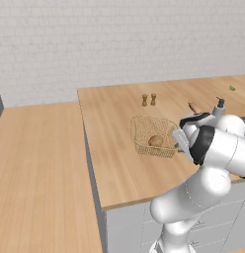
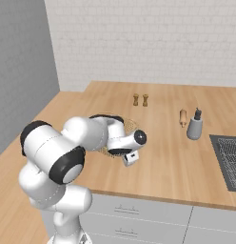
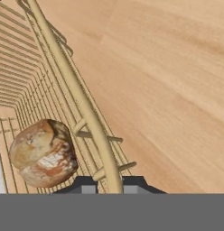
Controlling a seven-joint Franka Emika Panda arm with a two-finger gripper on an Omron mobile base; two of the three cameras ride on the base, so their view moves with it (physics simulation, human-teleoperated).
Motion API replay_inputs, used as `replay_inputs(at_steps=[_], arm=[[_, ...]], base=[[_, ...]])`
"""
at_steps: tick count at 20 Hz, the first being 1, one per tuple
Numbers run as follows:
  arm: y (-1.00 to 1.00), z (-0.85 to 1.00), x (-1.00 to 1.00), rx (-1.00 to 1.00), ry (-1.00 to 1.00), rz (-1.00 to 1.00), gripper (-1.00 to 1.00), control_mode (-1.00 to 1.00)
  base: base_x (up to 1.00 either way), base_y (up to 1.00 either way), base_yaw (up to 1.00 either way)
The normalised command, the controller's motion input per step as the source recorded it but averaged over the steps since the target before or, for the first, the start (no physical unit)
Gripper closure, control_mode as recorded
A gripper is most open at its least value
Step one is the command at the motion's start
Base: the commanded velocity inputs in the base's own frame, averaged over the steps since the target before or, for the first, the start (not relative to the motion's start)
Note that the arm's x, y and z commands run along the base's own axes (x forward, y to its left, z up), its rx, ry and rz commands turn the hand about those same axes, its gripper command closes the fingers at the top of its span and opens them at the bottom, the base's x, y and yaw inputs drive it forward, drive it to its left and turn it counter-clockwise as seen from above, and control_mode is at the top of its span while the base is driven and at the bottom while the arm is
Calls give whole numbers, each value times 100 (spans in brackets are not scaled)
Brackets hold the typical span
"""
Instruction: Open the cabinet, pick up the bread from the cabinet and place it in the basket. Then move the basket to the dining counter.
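Observation:
The tan wire basket (image 1: 144, 122) rests on the light-wood dining counter (image 1: 119, 168), a little in front of the two brown shakers (image 1: 148, 100). Inside it, on the mesh floor, lies the round golden-brown bread (image 1: 155, 141), which the hand view has at lower left (image 3: 44, 152). My gripper (image 1: 180, 140) is at the basket's right side. In the hand view the rim wire (image 3: 82, 103) runs down between the two dark fingertips (image 3: 84, 184), and the gripper (image 3: 109, 184) is shut on it. The arm covers most of the basket (image 2: 131, 125) in the right base view. The cabinet is under the counter.
A rolling pin (image 2: 182, 117) and a grey dispenser bottle (image 2: 194, 127) stand right of the basket, with a dark sink (image 2: 229, 159) beyond them. Grey drawers (image 2: 139, 212) front the counter. The counter's left edge (image 1: 90, 148) drops to the wooden floor.

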Motion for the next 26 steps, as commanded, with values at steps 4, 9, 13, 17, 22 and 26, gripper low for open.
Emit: replay_inputs(at_steps=[4, 9, 13, 17, 22, 26], arm=[[1, 21, -9, 0, -3, 1, -100, -100], [0, 55, -40, 0, -11, 10, -100, -100], [8, 69, -73, -2, -19, 20, -100, -100], [18, 91, -79, -8, -24, 27, -100, -100], [47, 100, -54, -2, -7, 29, -100, -100], [63, 100, -74, -12, -5, 36, -100, -100]], base=[[0, 0, 0], [0, 0, 0], [0, 0, 0], [0, 0, 0], [0, 0, 0], [0, 0, 0]])
